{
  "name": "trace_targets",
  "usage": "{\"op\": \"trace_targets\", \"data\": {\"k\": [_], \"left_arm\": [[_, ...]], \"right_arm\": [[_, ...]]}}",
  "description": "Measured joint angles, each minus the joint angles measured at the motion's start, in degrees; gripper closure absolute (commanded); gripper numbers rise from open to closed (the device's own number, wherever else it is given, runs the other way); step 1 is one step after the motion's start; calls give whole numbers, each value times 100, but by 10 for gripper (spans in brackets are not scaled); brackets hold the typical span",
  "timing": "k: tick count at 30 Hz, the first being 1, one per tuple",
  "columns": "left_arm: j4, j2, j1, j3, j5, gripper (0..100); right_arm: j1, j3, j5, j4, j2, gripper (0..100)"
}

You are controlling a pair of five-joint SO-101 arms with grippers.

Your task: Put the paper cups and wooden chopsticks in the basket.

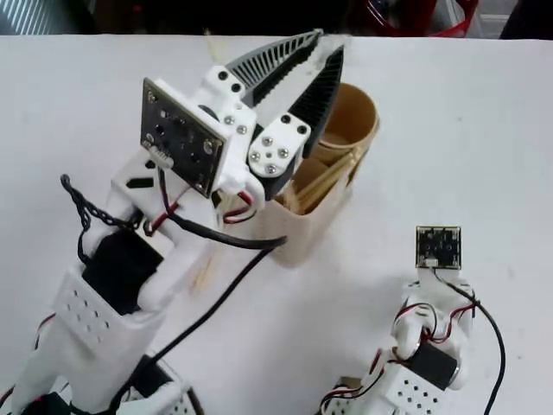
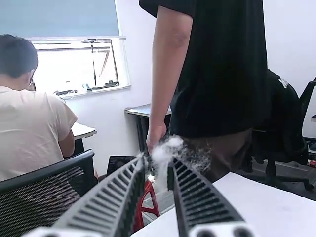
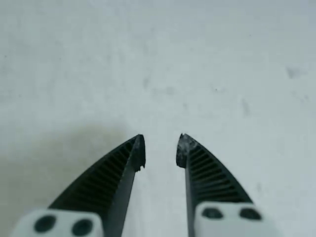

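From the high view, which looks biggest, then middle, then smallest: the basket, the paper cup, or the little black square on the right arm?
1. Cream plastic basket
2. Tan round paper cup, partly hidden
3. Small black square camera board; raised nearer the camera, yet looks smallest

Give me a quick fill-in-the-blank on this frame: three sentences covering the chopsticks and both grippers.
1. The wooden chopsticks rest inside the ____.
2. The left gripper hangs over them, its jaws ____ and holding nothing.
3. The right gripper points down at the bare white ____.
Missing words: basket; open; table.
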Motion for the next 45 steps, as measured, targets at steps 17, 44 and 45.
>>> {"op": "trace_targets", "data": {"k": [17,44,45], "left_arm": [[114,0,-941,114,0,910],[141,3991,-4211,2092,-1029,906],[536,4343,-4176,1662,-1029,906]], "right_arm": [[0,0,0,0,0,885],[0,0,0,0,0,885],[0,0,0,0,0,885]]}}
